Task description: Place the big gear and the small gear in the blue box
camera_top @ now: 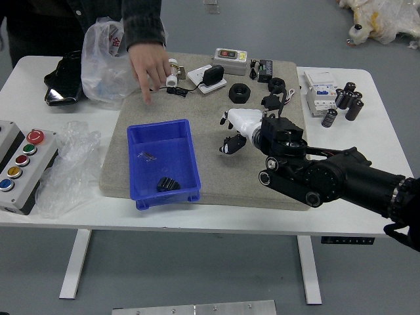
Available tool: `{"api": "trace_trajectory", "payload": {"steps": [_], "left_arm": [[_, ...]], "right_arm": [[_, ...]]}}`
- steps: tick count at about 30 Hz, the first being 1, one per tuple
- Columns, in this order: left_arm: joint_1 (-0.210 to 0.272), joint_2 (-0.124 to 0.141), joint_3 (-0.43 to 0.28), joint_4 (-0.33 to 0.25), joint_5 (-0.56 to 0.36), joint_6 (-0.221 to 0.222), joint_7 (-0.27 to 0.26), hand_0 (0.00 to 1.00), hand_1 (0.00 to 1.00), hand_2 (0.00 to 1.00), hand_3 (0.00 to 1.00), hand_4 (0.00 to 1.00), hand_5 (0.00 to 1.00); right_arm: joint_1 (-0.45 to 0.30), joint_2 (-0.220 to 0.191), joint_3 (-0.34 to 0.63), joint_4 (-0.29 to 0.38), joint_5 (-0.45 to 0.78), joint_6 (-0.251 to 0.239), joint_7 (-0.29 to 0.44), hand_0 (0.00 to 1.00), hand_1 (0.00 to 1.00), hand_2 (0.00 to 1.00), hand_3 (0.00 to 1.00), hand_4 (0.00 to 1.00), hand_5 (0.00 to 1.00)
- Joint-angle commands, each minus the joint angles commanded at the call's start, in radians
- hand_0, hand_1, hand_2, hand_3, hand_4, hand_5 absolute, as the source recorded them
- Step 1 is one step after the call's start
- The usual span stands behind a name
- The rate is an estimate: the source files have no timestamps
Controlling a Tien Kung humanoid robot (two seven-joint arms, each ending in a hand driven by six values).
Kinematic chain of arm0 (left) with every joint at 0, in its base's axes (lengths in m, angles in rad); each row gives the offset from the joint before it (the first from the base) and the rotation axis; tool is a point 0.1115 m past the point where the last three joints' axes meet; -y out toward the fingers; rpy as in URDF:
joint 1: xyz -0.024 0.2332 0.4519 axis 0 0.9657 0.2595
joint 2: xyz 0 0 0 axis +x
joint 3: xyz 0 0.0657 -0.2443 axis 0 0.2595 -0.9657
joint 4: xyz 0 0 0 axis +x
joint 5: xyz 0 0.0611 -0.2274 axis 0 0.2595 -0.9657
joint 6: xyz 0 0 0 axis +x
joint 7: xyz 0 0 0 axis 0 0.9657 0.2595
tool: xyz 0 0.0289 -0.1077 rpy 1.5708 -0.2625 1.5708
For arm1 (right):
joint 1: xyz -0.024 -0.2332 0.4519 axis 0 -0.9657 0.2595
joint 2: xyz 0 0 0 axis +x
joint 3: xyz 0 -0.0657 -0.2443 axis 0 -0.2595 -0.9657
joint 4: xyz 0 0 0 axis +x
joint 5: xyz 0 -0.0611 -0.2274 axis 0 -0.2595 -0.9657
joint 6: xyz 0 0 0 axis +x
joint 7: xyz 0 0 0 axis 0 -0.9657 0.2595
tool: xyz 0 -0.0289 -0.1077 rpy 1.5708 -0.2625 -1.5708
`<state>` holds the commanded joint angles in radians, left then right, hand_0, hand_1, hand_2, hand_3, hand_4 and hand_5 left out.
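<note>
The blue box (132, 187) stands left of centre on the grey mat. One black ribbed gear (168, 184), which looks like the big one, lies inside near the box's front. My right hand (230, 134), black with a white back, is low over the mat to the right of the box. It covers the place where the small black gear was seen, so whether it holds that gear cannot be told. My left arm is out of view.
At the far left a person leans in, one bare hand (149, 65) hanging over the mat behind the box. Black wheels (239, 93), a charger (212, 75) and a grey device (230, 61) lie towards the back. A button panel (29, 164) stands at the left edge.
</note>
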<state>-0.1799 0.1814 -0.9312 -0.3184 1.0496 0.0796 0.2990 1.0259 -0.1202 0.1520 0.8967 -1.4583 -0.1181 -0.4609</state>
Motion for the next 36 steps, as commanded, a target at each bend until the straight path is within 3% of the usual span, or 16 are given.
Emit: {"api": "trace_trajectory", "payload": {"steps": [4,5,11,12,23,24,28,36], "left_arm": [[-0.001,0.0,-0.001,0.0,0.002,0.0,0.001,0.65,0.559,0.531,0.681,0.661,0.291],[-0.001,0.0,-0.002,0.0,0.002,0.0,0.001,0.65,0.559,0.531,0.682,0.661,0.294],[-0.003,-0.001,-0.002,0.0,0.003,0.0,0.001,0.65,0.559,0.531,0.682,0.661,0.294],[-0.003,-0.002,-0.002,0.0,0.003,0.0,0.001,0.65,0.559,0.531,0.681,0.661,0.294],[-0.006,-0.006,0.004,0.0,-0.001,0.0,-0.002,0.65,0.559,0.531,0.682,0.661,0.294],[-0.006,-0.005,0.004,0.0,-0.002,0.0,-0.003,0.65,0.559,0.532,0.681,0.661,0.294],[-0.006,-0.006,0.006,0.001,-0.005,0.001,-0.004,0.65,0.559,0.532,0.681,0.661,0.294],[-0.006,-0.004,0.012,0.001,-0.013,0.002,-0.005,0.65,0.559,0.532,0.682,0.661,0.295]], "right_arm": [[0.003,0.007,-0.028,-0.015,0.043,-0.022,0.017,0.423,0.615,0.686,0.725,0.798,0.22],[0.004,0.008,-0.037,-0.018,0.057,-0.029,0.022,0.396,0.587,0.641,0.705,0.629,0.136],[0.001,0.014,-0.068,-0.03,0.094,-0.051,0.038,0.396,0.587,0.641,0.705,0.629,0.136],[0.001,0.016,-0.075,-0.033,0.099,-0.054,0.039,0.382,0.569,0.594,0.665,0.551,0.126],[-0.002,0.023,-0.103,-0.05,0.111,-0.069,0.044,0.376,0.555,0.552,0.636,0.554,0.074],[-0.003,0.023,-0.105,-0.051,0.112,-0.07,0.044,0.377,0.551,0.528,0.617,0.604,0.019],[-0.005,0.02,-0.106,-0.054,0.108,-0.076,0.046,0.377,0.551,0.528,0.617,0.604,0.019],[-0.011,-0.003,-0.045,-0.042,0.064,-0.086,0.046,0.377,0.547,0.511,0.604,0.61,0.002]]}}
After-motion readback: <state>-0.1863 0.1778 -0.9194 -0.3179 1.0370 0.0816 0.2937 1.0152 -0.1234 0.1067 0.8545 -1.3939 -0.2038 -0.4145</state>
